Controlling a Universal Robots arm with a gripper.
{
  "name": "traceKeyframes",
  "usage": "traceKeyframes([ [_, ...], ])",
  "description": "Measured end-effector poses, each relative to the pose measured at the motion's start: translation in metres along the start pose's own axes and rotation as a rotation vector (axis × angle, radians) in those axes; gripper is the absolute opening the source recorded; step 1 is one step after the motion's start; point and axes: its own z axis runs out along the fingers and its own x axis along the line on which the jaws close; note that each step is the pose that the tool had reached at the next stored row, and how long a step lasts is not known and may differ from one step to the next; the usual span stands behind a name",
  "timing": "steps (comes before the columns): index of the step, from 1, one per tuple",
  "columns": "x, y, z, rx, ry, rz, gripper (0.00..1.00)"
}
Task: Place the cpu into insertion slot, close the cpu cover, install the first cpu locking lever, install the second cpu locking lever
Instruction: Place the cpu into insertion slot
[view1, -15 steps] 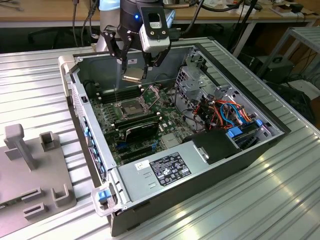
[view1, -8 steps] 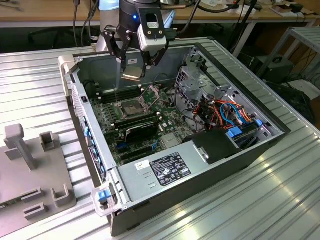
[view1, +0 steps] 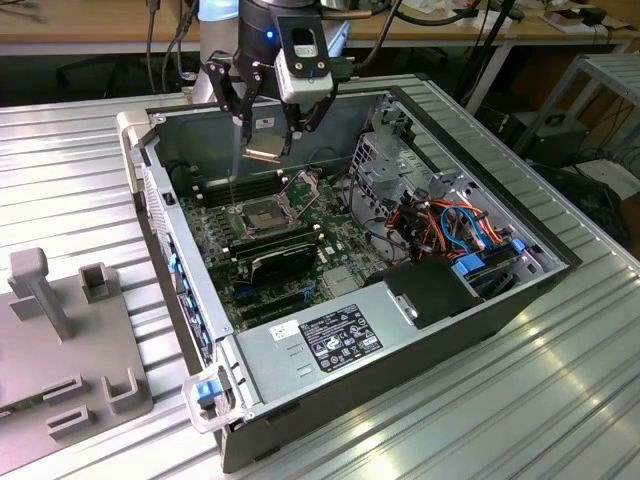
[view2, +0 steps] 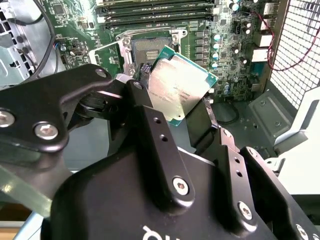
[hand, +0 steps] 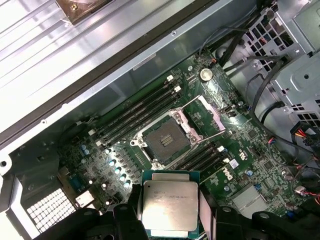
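Silver-grey metal top of the cpu (hand: 169, 206) faces up toward both wrist cameras. The chip is near-square, with no marked long axis. In the exterior view it hangs slightly tilted, one edge lower. The gripper (view1: 263, 140) is about half open on it: black fingers (view2: 145, 120) press two opposite edges, and the green rim shows between them.

Well off to the exterior view's left of the gripper, a grey plastic fixture (view1: 60, 340) lies on the ribbed aluminium table (view1: 560, 400). The open computer case (view1: 150, 190) sits directly under the gripper. Below the held chip, and apart from it, is the insertion slot (view1: 262, 213), dark and unfilled, in the green board (hand: 125, 150). Just beside the slot, the cpu cover (view1: 300, 185) stands swung open on its hinge, and in the first wrist view it lies folded back (hand: 209, 114). To the exterior view's right of the gripper, orange and blue cables (view1: 450, 225) crowd the drive bay.

Behind the gripper, a wooden bench (view1: 100, 25) runs across the room.
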Motion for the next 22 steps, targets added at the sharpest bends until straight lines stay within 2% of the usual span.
traceKeyframes([
  [2, -0.0001, 0.0, 0.0009, 0.0007, -0.0013, 0.03, 0.54],
  [4, 0.0, 0.0, 0.0024, 0.0019, -0.0038, 0.085, 0.54],
  [6, 0.0, -0.0001, 0.0034, 0.0027, -0.0054, 0.118, 0.54],
  [7, 0.0, -0.0001, 0.0045, 0.0034, -0.0069, 0.151, 0.54],
  [15, 0.0001, -0.0003, 0.0085, 0.0064, -0.0128, 0.278, 0.54],
  [17, 0.0002, -0.0004, 0.0109, 0.0079, -0.0157, 0.343, 0.54],
  [20, 0.0002, -0.0003, 0.0132, 0.009, -0.0178, 0.387, 0.54],
  [22, 0.0006, 0.0005, 0.0155, 0.0092, -0.0185, 0.404, 0.54],
])
